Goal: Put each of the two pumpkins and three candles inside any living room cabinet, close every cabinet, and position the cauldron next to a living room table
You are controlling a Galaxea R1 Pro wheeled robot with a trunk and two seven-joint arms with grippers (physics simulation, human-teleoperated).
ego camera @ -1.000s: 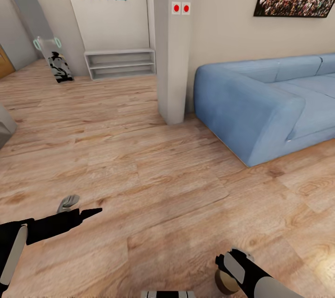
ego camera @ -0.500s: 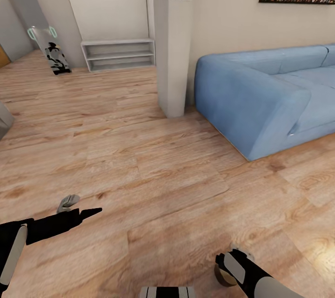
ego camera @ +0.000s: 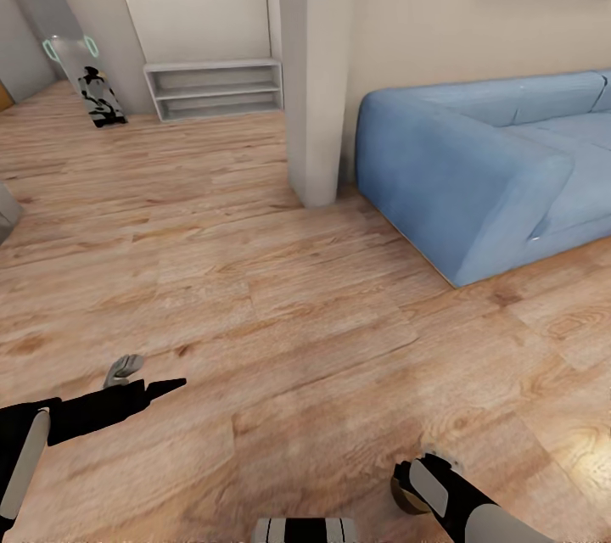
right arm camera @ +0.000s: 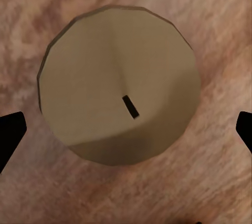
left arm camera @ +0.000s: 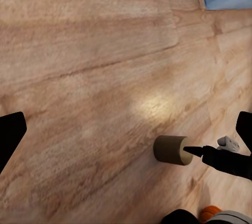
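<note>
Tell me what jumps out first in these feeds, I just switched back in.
The big blue sofa fills the right of the head view, against the wall beside a pale pillar with two red buttons. Much of the rest is bare wooden floor. Near the right gripper, a tan candle with a dark wick sits right under the wrist camera, end-on between the finger tips.

Sofa rt of pillar
</note>
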